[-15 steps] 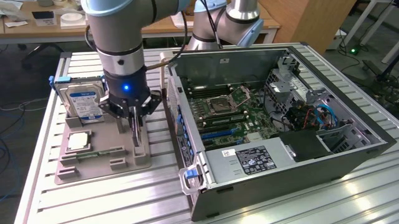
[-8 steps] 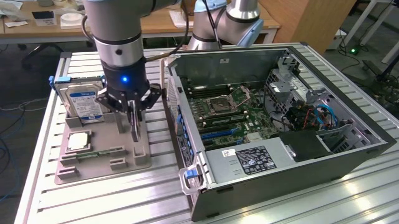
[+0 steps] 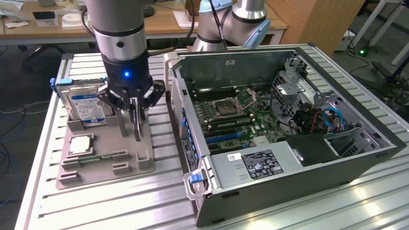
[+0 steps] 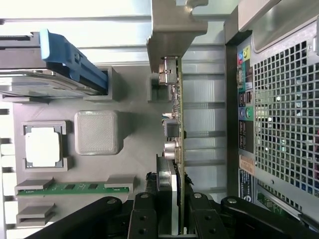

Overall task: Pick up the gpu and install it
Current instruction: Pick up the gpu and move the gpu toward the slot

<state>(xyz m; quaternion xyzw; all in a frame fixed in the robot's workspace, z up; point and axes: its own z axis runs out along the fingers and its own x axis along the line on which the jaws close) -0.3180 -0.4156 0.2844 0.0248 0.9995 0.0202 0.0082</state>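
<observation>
The gpu [image 4: 180, 114] hangs on edge above the grey holder tray [image 4: 134, 129], a thin dark card with its pale metal bracket [image 4: 169, 25] at the far end. In the exterior view that bracket [image 3: 167, 72] is hidden behind the gripper. My gripper [image 4: 179, 201] straddles the card's near end, one finger on each face, shut on it. From outside, the gripper [image 3: 136, 134] points straight down over the tray's right side. The card has left its slot.
An open computer case [image 3: 357, 158] lies at the exterior view's right, motherboard [image 3: 243, 120] exposed; its rear panel [image 4: 279, 124] is close beside the card. The tray holds a blue-labelled hard drive [image 3: 86, 103], a CPU chip [image 3: 80, 143] and a green memory stick [image 4: 75, 188].
</observation>
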